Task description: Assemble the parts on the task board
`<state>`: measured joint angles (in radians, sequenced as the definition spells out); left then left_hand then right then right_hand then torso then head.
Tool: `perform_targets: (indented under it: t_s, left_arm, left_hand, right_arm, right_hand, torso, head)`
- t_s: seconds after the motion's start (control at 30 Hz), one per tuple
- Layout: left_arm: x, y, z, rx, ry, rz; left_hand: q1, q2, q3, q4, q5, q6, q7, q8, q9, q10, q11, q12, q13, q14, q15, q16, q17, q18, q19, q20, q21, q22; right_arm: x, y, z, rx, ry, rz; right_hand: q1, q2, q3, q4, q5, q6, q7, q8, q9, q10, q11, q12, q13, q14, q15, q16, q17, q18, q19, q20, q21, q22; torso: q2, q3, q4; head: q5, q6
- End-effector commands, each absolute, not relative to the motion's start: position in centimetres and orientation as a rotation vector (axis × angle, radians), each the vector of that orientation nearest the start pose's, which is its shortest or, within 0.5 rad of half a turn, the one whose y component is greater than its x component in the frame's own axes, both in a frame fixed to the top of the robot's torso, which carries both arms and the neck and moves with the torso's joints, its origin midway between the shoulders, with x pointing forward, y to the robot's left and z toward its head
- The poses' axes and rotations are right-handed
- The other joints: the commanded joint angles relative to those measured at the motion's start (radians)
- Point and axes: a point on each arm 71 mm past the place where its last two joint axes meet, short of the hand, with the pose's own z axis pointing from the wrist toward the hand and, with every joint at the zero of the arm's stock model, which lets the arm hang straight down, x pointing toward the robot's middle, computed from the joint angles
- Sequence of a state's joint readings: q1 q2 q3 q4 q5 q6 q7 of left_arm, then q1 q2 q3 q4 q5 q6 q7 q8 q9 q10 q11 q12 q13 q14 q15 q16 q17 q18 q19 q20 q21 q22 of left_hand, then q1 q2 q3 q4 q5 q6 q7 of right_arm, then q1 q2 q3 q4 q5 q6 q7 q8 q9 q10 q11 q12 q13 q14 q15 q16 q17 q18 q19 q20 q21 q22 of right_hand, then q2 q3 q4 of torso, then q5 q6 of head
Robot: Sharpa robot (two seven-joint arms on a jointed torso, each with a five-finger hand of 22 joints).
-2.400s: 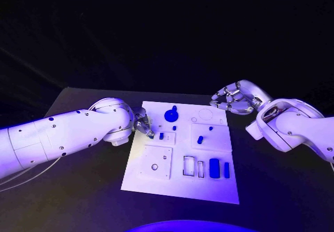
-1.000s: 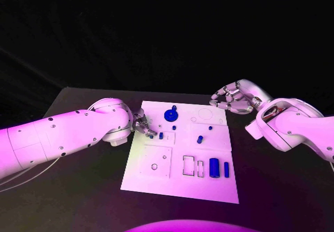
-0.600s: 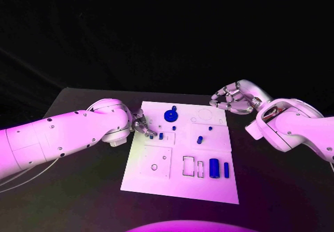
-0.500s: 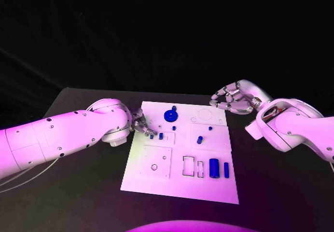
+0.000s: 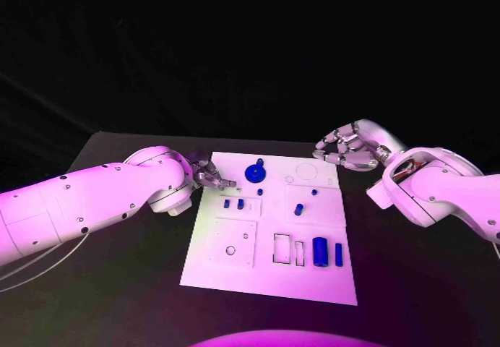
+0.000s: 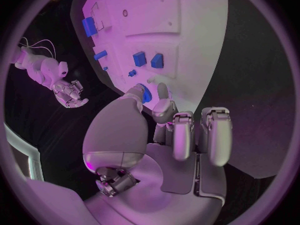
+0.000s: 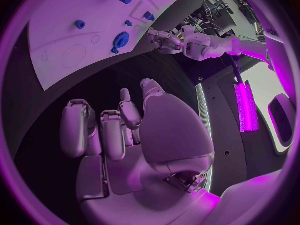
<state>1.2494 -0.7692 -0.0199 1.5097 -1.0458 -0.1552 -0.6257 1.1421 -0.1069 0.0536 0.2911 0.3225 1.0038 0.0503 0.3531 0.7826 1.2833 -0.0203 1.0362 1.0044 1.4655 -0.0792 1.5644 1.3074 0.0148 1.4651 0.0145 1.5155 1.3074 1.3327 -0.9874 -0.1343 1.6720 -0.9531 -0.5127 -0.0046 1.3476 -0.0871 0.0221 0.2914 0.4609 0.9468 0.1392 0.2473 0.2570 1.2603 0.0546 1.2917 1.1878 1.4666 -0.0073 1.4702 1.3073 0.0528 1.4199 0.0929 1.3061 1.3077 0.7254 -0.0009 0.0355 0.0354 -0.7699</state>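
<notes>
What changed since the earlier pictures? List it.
The left hand has moved a little toward the task board's far end, leaving the two small blue parts by its left edge in plain view. The right hand stayed hovering off the far right corner; the other parts did not move.

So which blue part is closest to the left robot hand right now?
The two small blue parts by the board's left edge; the left robot hand is above and beside them, while the other parts lie farther off.

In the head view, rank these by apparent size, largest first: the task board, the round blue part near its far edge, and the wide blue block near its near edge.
1. Task board, far the largest.
2. Wide blue block and round blue part: they look about alike, so I will not rank them.
</notes>
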Motion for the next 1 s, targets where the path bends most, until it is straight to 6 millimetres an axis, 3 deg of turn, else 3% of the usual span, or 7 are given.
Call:
perform_targets:
  t_s: [0.03,0.13,0.2,0.37,0.6,0.87,1.0]
  left_arm:
    - [50.0,18.6,-17.8,-0.476,1.948,-0.612]
    - [49.9,17.6,-17.2,-0.417,1.878,-0.705]
    - [49.7,16.7,-16.8,-0.342,1.821,-0.765]
    - [49.1,14.7,-16.5,-0.152,1.704,-0.851]
    - [49.0,13.0,-17.0,0.054,1.648,-0.824]
    - [48.8,11.5,-18.2,0.233,1.662,-0.742]
    - [48.8,11.1,-18.6,0.284,1.679,-0.7]
  left_hand:
    - [0.064,-0.001,0.013,-0.005,0.002,-0.05,0.028,-0.028,-0.024,-0.144,0.025,-0.189,-0.179,0.074,0.022,-0.054,0.199,0.027,0.004,0.02,-0.076,0.128]
    - [0.183,-0.011,0.059,-0.017,0.001,-0.102,0.066,-0.059,-0.067,-0.266,0.058,-0.293,-0.257,-0.026,0.056,-0.221,0.038,0.074,-0.131,0.045,-0.254,-0.038]
    - [0.248,-0.021,0.091,-0.023,0.003,-0.117,0.077,-0.078,-0.099,-0.312,0.08,-0.345,-0.299,-0.078,0.067,-0.301,-0.037,0.086,-0.176,0.06,-0.317,-0.091]
    - [0.352,-0.073,0.16,-0.022,0.0,-0.109,0.086,-0.11,-0.192,-0.343,0.09,-0.443,-0.414,-0.186,0.088,-0.444,-0.177,0.125,-0.314,0.087,-0.501,-0.239]
    - [0.39,-0.108,0.196,-0.014,-0.004,-0.071,0.078,-0.141,-0.298,-0.329,0.093,-0.53,-0.538,-0.179,0.087,-0.442,-0.219,0.118,-0.279,0.09,-0.475,-0.206]
    - [0.391,-0.128,0.204,-0.013,-0.004,-0.039,0.074,-0.171,-0.381,-0.328,0.108,-0.629,-0.655,-0.163,0.1,-0.42,-0.259,0.103,-0.227,0.097,-0.408,-0.14]
    - [0.39,-0.129,0.201,-0.014,-0.004,-0.027,0.07,-0.179,-0.404,-0.326,0.114,-0.657,-0.686,-0.144,0.101,-0.39,-0.248,0.093,-0.194,0.1,-0.362,-0.099]
  right_arm:
    - [46.9,-23.6,-13.9,0.286,1.548,0.879]
    - [46.9,-23.7,-13.9,0.288,1.548,0.878]
    - [46.9,-23.7,-14.0,0.288,1.549,0.878]
    - [47.0,-23.7,-14.0,0.289,1.55,0.879]
    - [46.9,-23.6,-14.0,0.288,1.551,0.881]
    - [46.9,-23.5,-14.0,0.287,1.552,0.882]
    - [46.9,-23.5,-14.0,0.287,1.551,0.883]
  right_hand:
    - [-0.008,-0.001,-0.006,-0.003,0.005,-0.006,-0.004,0.003,0.001,-0.007,0.0,-0.004,-0.002,0.066,-0.01,-0.003,0.111,0.011,-0.005,-0.001,-0.004,0.112]
    - [-0.008,-0.001,-0.006,-0.003,0.005,-0.006,-0.004,0.003,0.001,-0.007,0.0,-0.004,-0.002,0.066,-0.01,-0.004,0.11,0.012,-0.005,-0.001,-0.005,0.111]
    - [-0.008,-0.001,-0.006,-0.003,0.005,-0.006,-0.004,0.003,0.001,-0.007,0.0,-0.004,-0.002,0.066,-0.01,-0.004,0.11,0.012,-0.005,-0.001,-0.005,0.111]
    - [-0.008,-0.001,-0.006,-0.003,0.005,-0.006,-0.004,0.003,0.001,-0.007,0.0,-0.005,-0.002,0.066,-0.01,-0.004,0.11,0.012,-0.005,-0.001,-0.004,0.111]
    - [-0.007,-0.001,-0.006,-0.003,0.006,-0.006,-0.004,0.003,0.001,-0.007,0.0,-0.004,-0.002,0.066,-0.01,-0.004,0.111,0.012,-0.005,-0.001,-0.004,0.111]
    - [-0.007,-0.001,-0.006,-0.003,0.006,-0.006,-0.004,0.003,0.001,-0.007,0.0,-0.004,-0.002,0.066,-0.01,-0.004,0.111,0.012,-0.005,-0.001,-0.004,0.111]
    - [-0.007,-0.001,-0.006,-0.003,0.006,-0.006,-0.004,0.003,0.001,-0.007,0.0,-0.004,-0.002,0.066,-0.01,-0.004,0.111,0.012,-0.005,-0.001,-0.004,0.111]
  torso:
    - [-0.001,0.0003,0.0011]
    - [0.0,-0.0004,-0.0009]
    - [0.0,-0.0006,-0.001]
    - [0.0,-0.0005,-0.0008]
    - [0.001,0.0001,-0.001]
    - [0.003,-0.0005,-0.0022]
    - [0.004,-0.0003,-0.0026]
  head:
    - [-0.006,0.003]
    - [-0.007,0.006]
    - [-0.008,0.009]
    - [-0.015,0.013]
    - [-0.019,0.018]
    - [-0.023,0.018]
    - [-0.024,0.019]
